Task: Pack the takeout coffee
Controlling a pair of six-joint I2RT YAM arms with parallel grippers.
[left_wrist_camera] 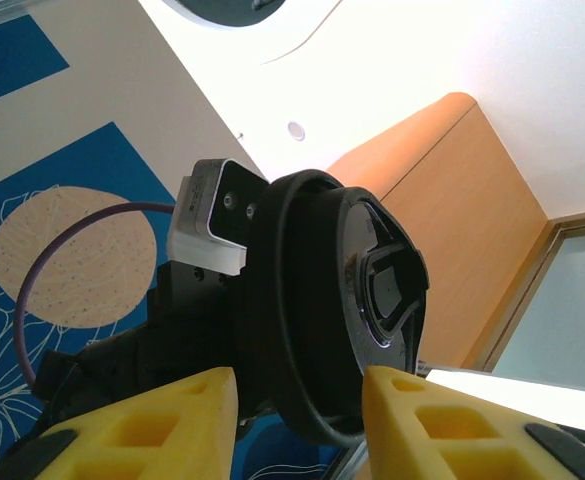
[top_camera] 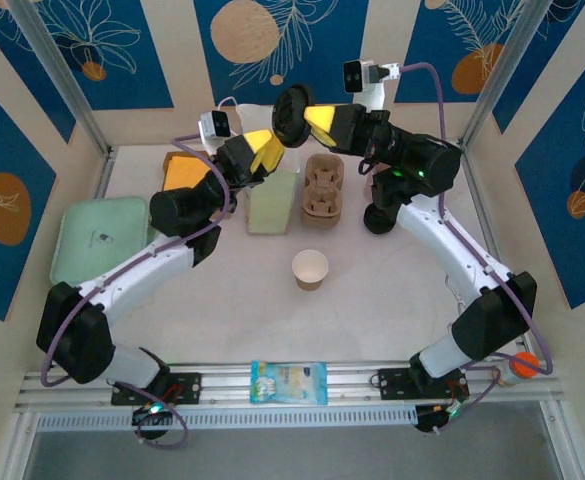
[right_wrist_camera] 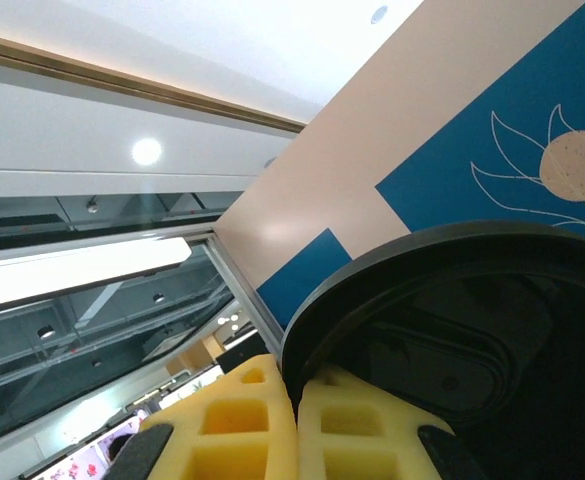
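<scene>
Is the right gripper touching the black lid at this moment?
Touching. In the right wrist view, the right gripper has its two yellow fingers shut on the rim of the black lid, with no gap showing.

The top external camera looks steeply down on the whole bench (top_camera: 372,300) from above its near edge. Both wrist cameras sit close behind the left tool (left_wrist_camera: 297,385) and right tool (right_wrist_camera: 292,385), tilted toward the ceiling (left_wrist_camera: 452,60). All three views share the black lid (top_camera: 294,115).
</scene>
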